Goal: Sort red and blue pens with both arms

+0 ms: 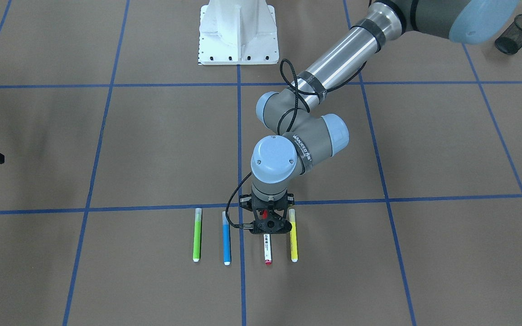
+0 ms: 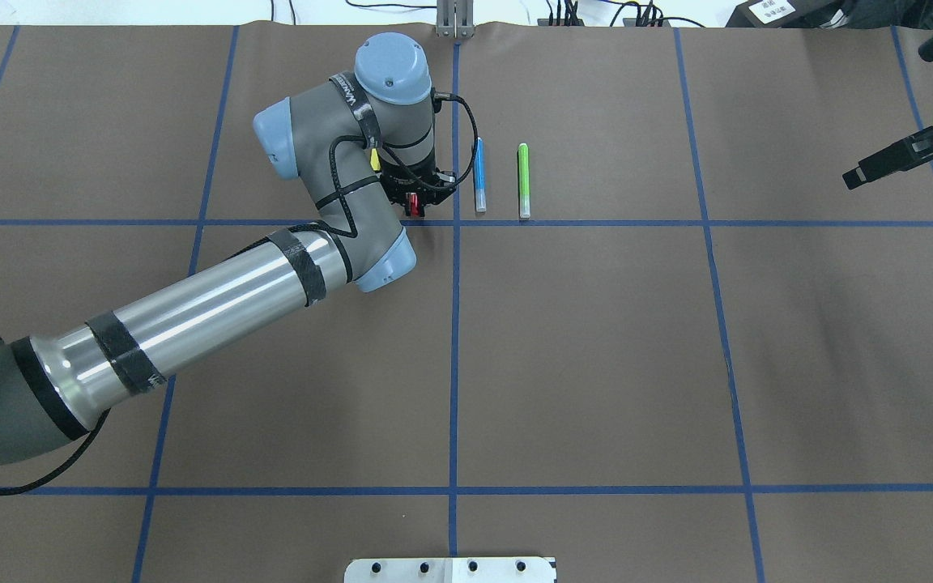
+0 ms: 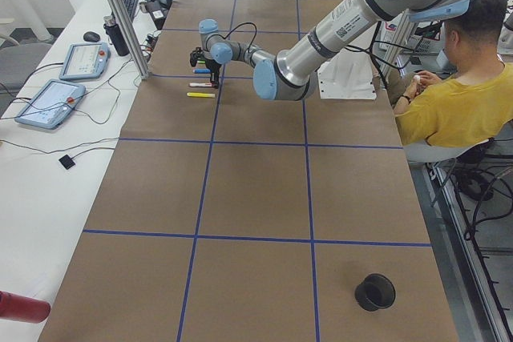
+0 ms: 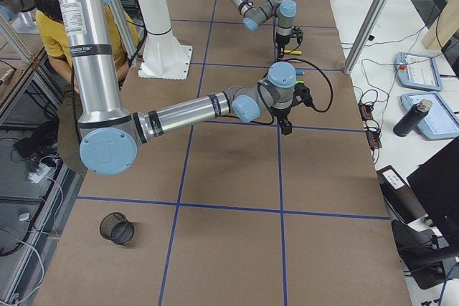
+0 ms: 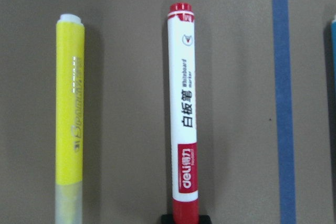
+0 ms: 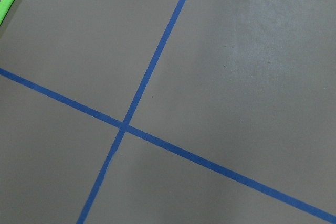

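Observation:
Four pens lie side by side on the brown table. The red pen, a white marker with red cap and red end, rests between the yellow highlighter and the blue pen. The same blue pen lies left of the green highlighter in the overhead view. My left gripper points straight down, and its fingers look shut on the marker's red cap; the marker still lies flat. My right gripper hovers far off over bare table, and I cannot tell if it is open or shut.
A black mesh cup lies near the left arm's end of the table, and another mesh cup stands at the right arm's end. The white pedestal sits at the robot's edge. A seated person is beside the table.

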You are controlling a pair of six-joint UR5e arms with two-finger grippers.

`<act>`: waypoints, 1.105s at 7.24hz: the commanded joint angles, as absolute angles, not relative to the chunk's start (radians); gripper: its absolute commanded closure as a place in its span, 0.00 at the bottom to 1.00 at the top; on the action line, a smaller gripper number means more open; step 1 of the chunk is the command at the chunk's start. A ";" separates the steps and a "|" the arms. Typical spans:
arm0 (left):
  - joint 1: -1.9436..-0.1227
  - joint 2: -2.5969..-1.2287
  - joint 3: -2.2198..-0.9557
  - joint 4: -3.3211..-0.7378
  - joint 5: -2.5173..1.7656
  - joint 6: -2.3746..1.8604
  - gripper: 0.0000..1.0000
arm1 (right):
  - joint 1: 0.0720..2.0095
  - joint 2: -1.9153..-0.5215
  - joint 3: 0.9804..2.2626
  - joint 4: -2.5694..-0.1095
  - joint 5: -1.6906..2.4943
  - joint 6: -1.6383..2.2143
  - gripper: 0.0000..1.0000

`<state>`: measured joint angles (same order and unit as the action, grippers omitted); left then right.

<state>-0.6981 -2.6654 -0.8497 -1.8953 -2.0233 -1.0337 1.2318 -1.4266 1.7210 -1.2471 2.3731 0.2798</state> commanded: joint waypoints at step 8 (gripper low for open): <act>-0.794 -2.354 -1.735 -1.311 -2.028 -0.892 1.00 | 1.232 -1.427 1.721 -1.247 2.373 0.279 0.00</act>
